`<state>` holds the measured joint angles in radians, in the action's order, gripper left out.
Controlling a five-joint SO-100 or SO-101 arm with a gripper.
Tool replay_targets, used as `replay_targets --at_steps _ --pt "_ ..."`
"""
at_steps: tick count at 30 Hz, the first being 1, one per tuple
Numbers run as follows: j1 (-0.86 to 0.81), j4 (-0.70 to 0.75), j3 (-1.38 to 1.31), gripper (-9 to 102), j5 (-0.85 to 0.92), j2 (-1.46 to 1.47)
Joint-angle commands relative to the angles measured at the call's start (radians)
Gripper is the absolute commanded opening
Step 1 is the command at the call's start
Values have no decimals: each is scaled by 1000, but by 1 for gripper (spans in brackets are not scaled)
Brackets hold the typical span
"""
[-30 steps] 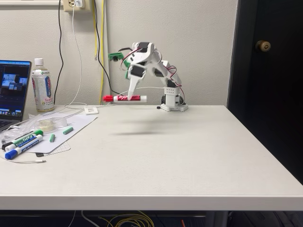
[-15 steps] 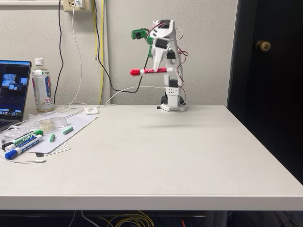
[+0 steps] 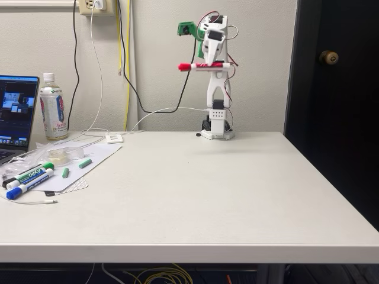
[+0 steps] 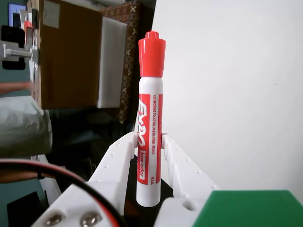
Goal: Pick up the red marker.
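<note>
The red marker (image 3: 204,66) is held level high above the table, near the back wall, in the fixed view. My gripper (image 3: 211,64) is shut on its barrel, with the arm folded upright over its base. In the wrist view the red marker (image 4: 150,118) stands on end, red cap up and white end down. Its "EXPO" label sits pinched between the two white fingers (image 4: 116,158) of my gripper (image 4: 149,146).
At the table's left lie a green-capped marker (image 3: 32,173) and a blue-capped marker (image 3: 26,186) on a paper sheet. A bottle (image 3: 52,107) and a laptop (image 3: 15,115) stand behind them. Cables hang down the wall. The arm's base (image 3: 217,127) sits at the table's back.
The arm has swung up and back toward the wall, lifting the red marker from just above the table to high over the base. The grip has held throughout.
</note>
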<state>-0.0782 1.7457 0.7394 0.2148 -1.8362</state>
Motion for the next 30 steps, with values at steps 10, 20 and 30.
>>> replay_targets --at_steps 10,20,30 --pt "40 -209 440 0 -5 -393" --pt "38 -403 810 0 -5 -680" --pt "75 -540 1066 0 -60 -887"
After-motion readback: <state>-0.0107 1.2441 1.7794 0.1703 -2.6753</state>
